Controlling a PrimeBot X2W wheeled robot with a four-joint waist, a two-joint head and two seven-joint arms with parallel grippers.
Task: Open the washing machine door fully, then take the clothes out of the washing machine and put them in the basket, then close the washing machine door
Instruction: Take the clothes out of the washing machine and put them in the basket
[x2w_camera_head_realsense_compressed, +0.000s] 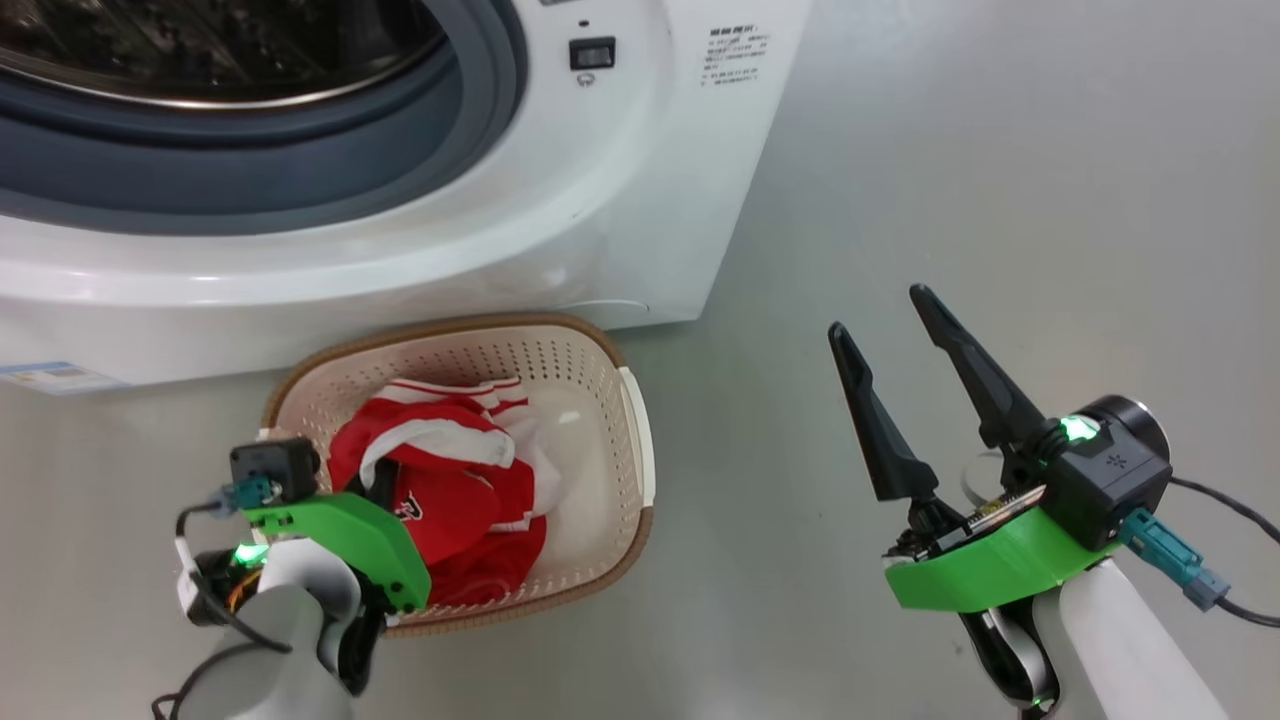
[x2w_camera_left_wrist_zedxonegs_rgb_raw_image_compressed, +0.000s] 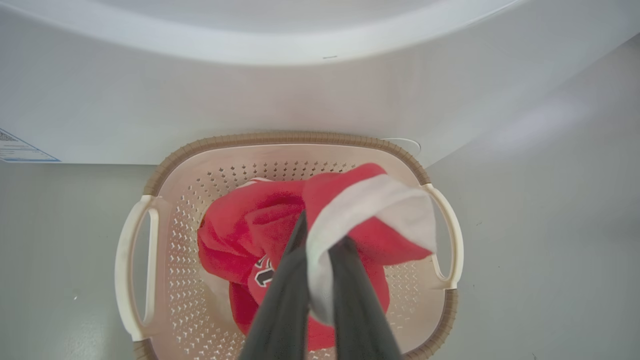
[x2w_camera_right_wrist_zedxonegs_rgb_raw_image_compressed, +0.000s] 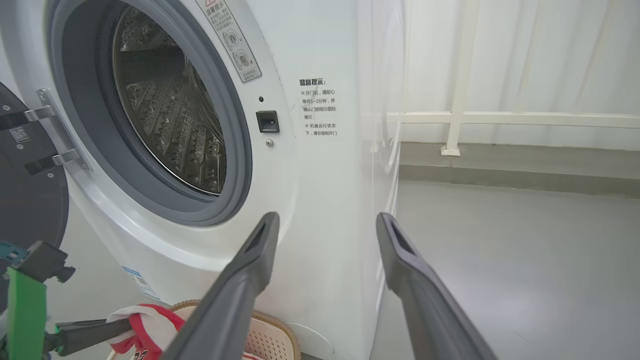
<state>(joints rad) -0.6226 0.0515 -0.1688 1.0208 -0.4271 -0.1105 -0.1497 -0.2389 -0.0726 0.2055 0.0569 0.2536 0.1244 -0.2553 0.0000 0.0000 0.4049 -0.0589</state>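
Red cloth with white panels: there are the clothes, bunched in the basket in the middle of the left wrist view. The basket sits on the floor right against the foot of the washing machine, which takes the upper left of the head view. The left gripper is clamped tight on a white-edged fold of the top garment. That fold is lifted over the basket while the rest of the pile lies on the bottom. At the lower right of the head view the right gripper hangs above bare floor, jaws spread wide, nothing in them, well apart from the basket. The door shows as a dark disc at the left edge of the right wrist view, swung away on its hinge. The steel drum behind the grey ring looks empty, as far as this angle shows.

How will this stuff handle? My read: light, limp, a bit slick, nothing breakable. It may drape and cling to the fingers rather than drop clean, so a release low over the basket makes sense. For any further pick, a raised fold or hem is the place to pinch, as here. The door is the stiff item: a push on its black rim, away from the hinge, should swing it.
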